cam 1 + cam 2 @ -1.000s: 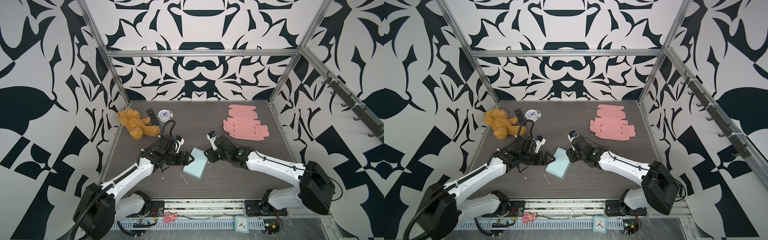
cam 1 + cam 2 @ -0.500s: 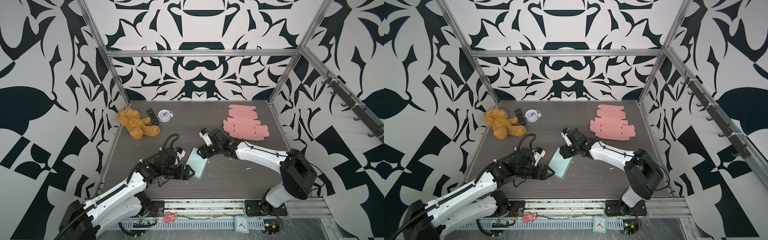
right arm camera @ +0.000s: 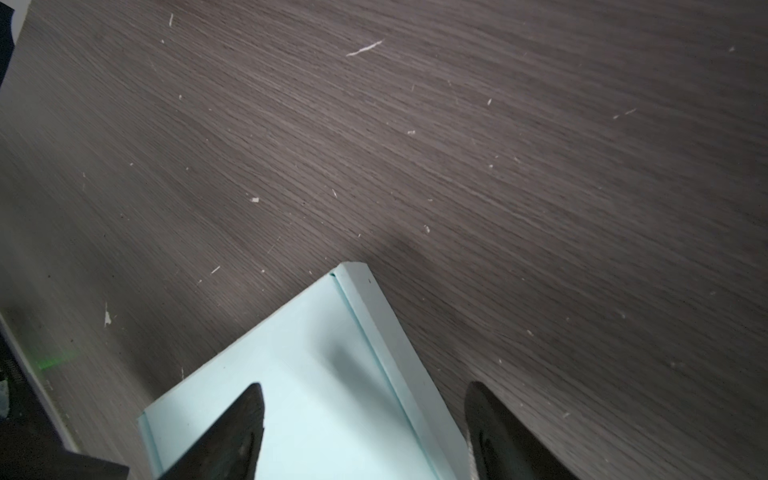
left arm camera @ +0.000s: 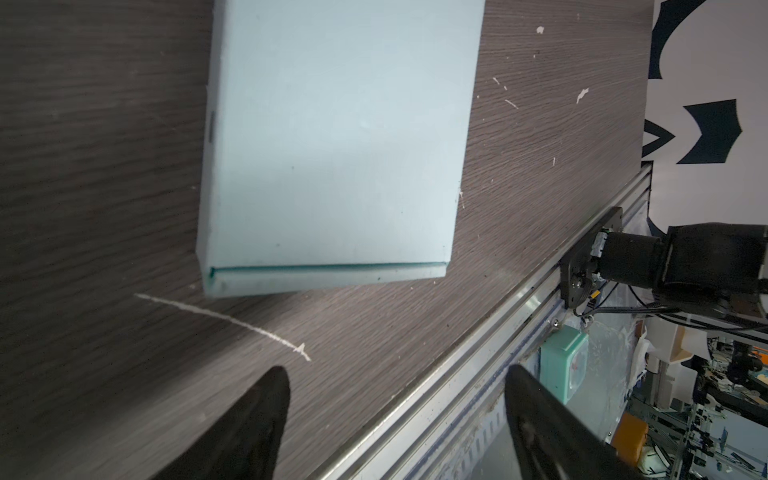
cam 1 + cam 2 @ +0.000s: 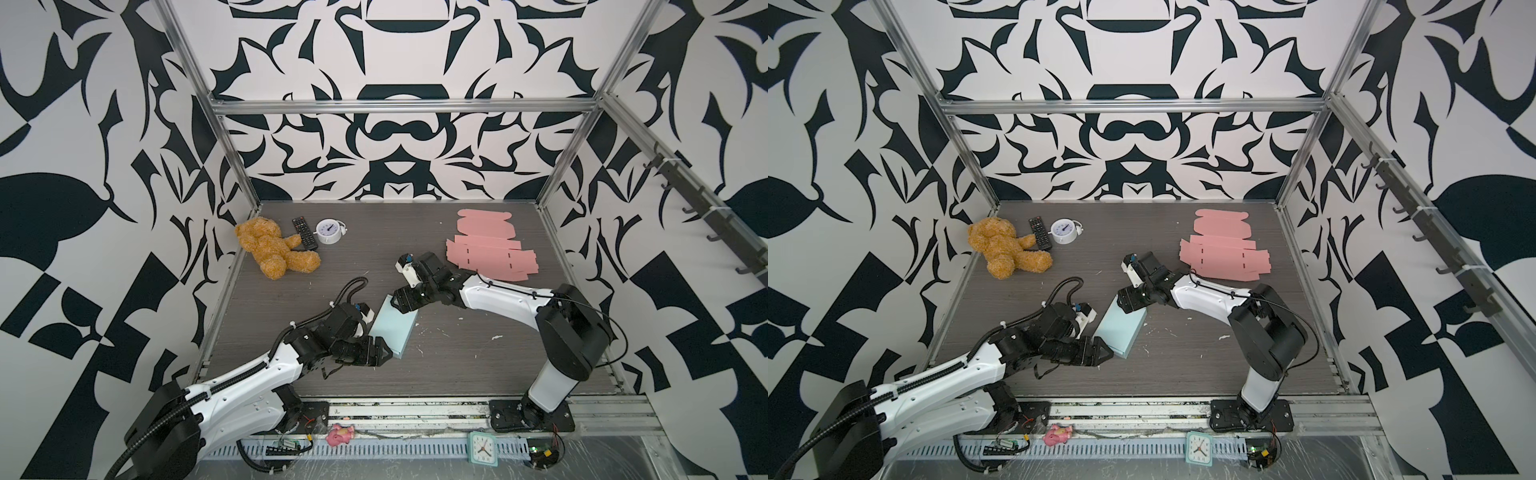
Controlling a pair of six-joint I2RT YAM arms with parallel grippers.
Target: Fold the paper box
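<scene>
Blue box (image 5: pixel 394 326) looks folded shut; left end effector (image 4: pixel 395 372) & right end effector (image 3: pixel 363 386) both open, empty. Pink blanks (image 5: pixel 490 253) unfolded.

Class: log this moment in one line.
box: closed, on table | left gripper: open, short of box | right gripper: open, over box

A robotics lab cell: patterned walls (image 5: pixel 395 158) on an aluminium frame (image 5: pixel 399 109) enclose a table (image 5: pixel 478 357), with left arm (image 5: pixel 245 376) and right arm (image 5: pixel 498 301) bolted to a near rail (image 5: pixel 415 409).
</scene>
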